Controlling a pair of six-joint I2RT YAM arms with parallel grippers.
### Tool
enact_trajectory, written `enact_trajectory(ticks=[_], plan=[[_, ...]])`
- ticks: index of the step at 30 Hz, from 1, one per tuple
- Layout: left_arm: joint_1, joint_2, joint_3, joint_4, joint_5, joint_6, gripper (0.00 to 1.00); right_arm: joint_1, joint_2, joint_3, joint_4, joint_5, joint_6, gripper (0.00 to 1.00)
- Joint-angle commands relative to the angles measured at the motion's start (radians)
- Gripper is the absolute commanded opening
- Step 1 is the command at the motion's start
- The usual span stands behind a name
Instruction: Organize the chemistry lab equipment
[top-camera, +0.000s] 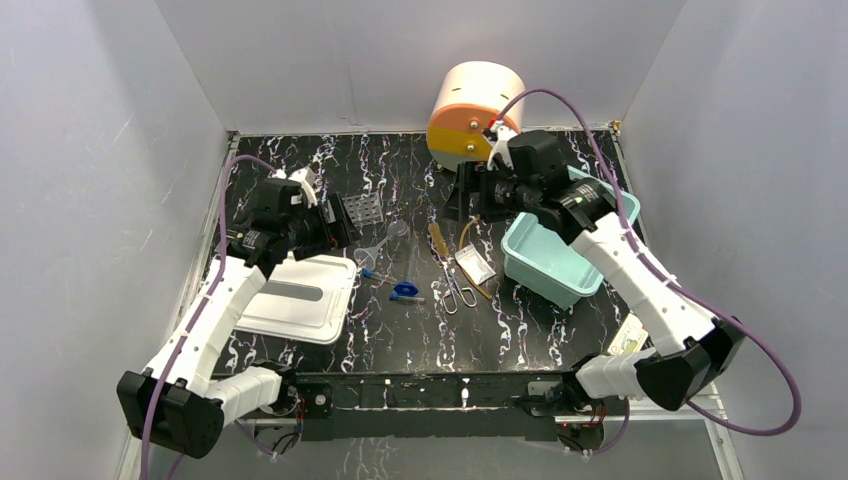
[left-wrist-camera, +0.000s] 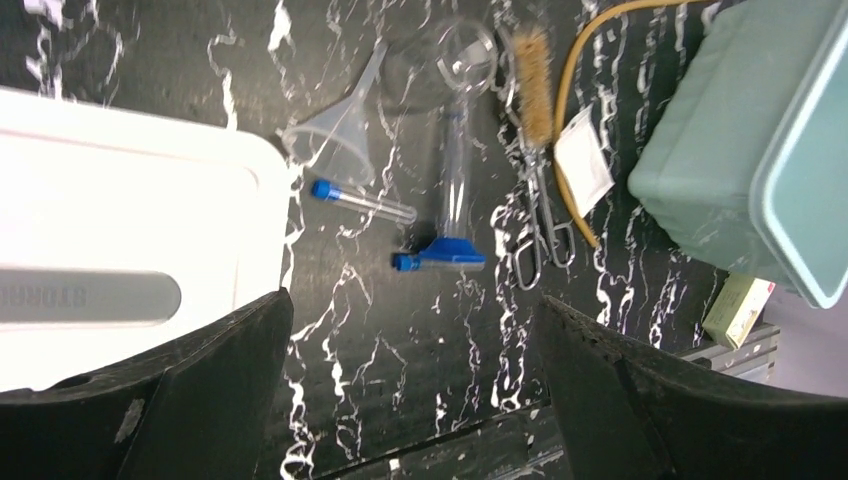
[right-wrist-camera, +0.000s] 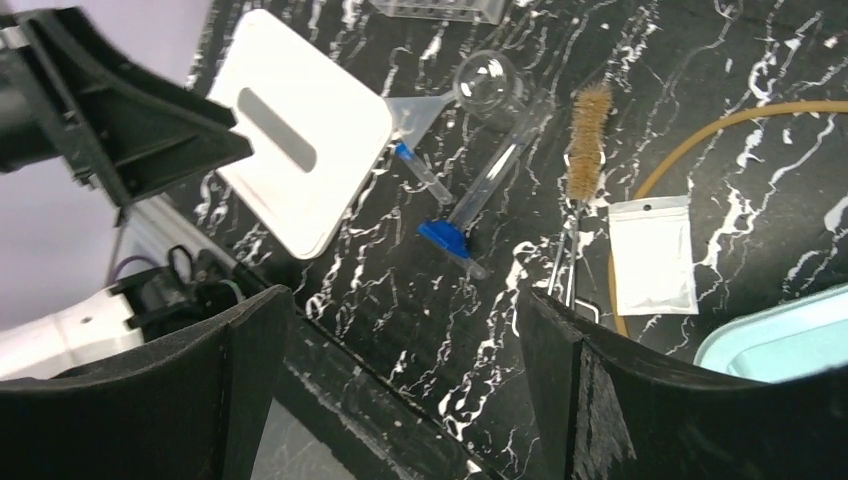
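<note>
The loose lab items lie mid-table: a clear funnel (top-camera: 375, 250) (left-wrist-camera: 335, 125), a blue-capped tube (left-wrist-camera: 362, 203) (right-wrist-camera: 422, 172), a clear cylinder on a blue base (left-wrist-camera: 455, 170) (right-wrist-camera: 500, 160), metal scissors (top-camera: 458, 293) (left-wrist-camera: 540, 235), a wire-handled brush (left-wrist-camera: 533, 85) (right-wrist-camera: 588, 125), tan tubing (left-wrist-camera: 570, 120) (right-wrist-camera: 700, 135) and a small clear bag (top-camera: 474, 265) (right-wrist-camera: 652, 255). The clear grid rack (top-camera: 363, 208) stands behind them. My left gripper (top-camera: 338, 226) (left-wrist-camera: 415, 340) hovers open above the table left of the items. Near the drawer unit, my right gripper (top-camera: 466, 196) (right-wrist-camera: 405, 345) is open too, holding nothing.
A teal bin (top-camera: 555, 255) (left-wrist-camera: 740, 150) sits at the right, under the right forearm. A white lid (top-camera: 298, 297) (left-wrist-camera: 120, 230) lies at the left. The cream-and-orange drawer unit (top-camera: 475, 115) stands at the back, and a small card box (top-camera: 628, 338) lies at the front right.
</note>
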Motion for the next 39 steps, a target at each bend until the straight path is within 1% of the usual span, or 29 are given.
enact_trajectory(ticks=[1, 5, 7, 10, 14, 18, 19, 21, 22, 23, 27, 29, 30, 32, 37, 38, 39], plan=[[-0.005, -0.030, -0.046, -0.029, -0.019, -0.057, 0.91, 0.065, 0.052, -0.024, 0.043, 0.198, 0.017, 0.89], [-0.005, -0.047, -0.092, 0.010, -0.030, -0.124, 0.94, 0.134, 0.135, -0.056, 0.074, 0.333, -0.007, 0.87], [-0.005, -0.049, -0.110, 0.039, -0.011, -0.137, 0.95, 0.156, 0.187, -0.056, 0.074, 0.413, -0.013, 0.86], [-0.005, -0.046, -0.114, 0.072, 0.000, -0.126, 0.96, 0.172, 0.270, -0.051, 0.077, 0.451, -0.026, 0.82], [-0.004, -0.027, -0.088, 0.071, -0.044, -0.113, 0.96, 0.182, 0.356, -0.038, 0.083, 0.478, -0.031, 0.78], [-0.005, -0.007, -0.090, 0.074, -0.079, -0.129, 0.96, 0.185, 0.426, -0.021, 0.130, 0.426, -0.045, 0.76], [-0.005, -0.002, -0.094, 0.073, -0.093, -0.142, 0.94, 0.188, 0.445, -0.012, 0.142, 0.402, -0.049, 0.75], [-0.005, 0.005, -0.112, 0.059, -0.153, -0.207, 0.85, 0.191, 0.489, 0.024, 0.136, 0.359, -0.051, 0.70], [-0.005, 0.012, -0.125, 0.052, -0.165, -0.239, 0.80, 0.193, 0.507, 0.045, 0.120, 0.348, -0.046, 0.70], [-0.005, 0.024, -0.137, 0.054, -0.160, -0.259, 0.77, 0.194, 0.521, 0.056, 0.108, 0.342, -0.043, 0.69], [-0.005, 0.069, -0.188, 0.147, 0.011, -0.265, 0.67, 0.201, 0.532, 0.033, 0.120, 0.298, -0.041, 0.67], [-0.006, 0.079, -0.223, 0.178, 0.051, -0.273, 0.63, 0.206, 0.533, -0.005, 0.144, 0.257, -0.052, 0.62], [-0.006, 0.081, -0.237, 0.187, 0.055, -0.276, 0.61, 0.211, 0.527, -0.024, 0.163, 0.218, -0.070, 0.58], [-0.005, 0.079, -0.253, 0.190, 0.050, -0.278, 0.60, 0.227, 0.508, -0.055, 0.193, 0.185, -0.098, 0.54], [-0.006, 0.058, -0.278, 0.190, 0.019, -0.297, 0.61, 0.263, 0.435, -0.133, 0.217, 0.168, -0.163, 0.51], [-0.006, 0.053, -0.280, 0.189, 0.013, -0.304, 0.60, 0.269, 0.424, -0.154, 0.215, 0.166, -0.174, 0.49], [-0.006, 0.049, -0.281, 0.189, 0.008, -0.307, 0.61, 0.275, 0.413, -0.174, 0.212, 0.173, -0.181, 0.43]])
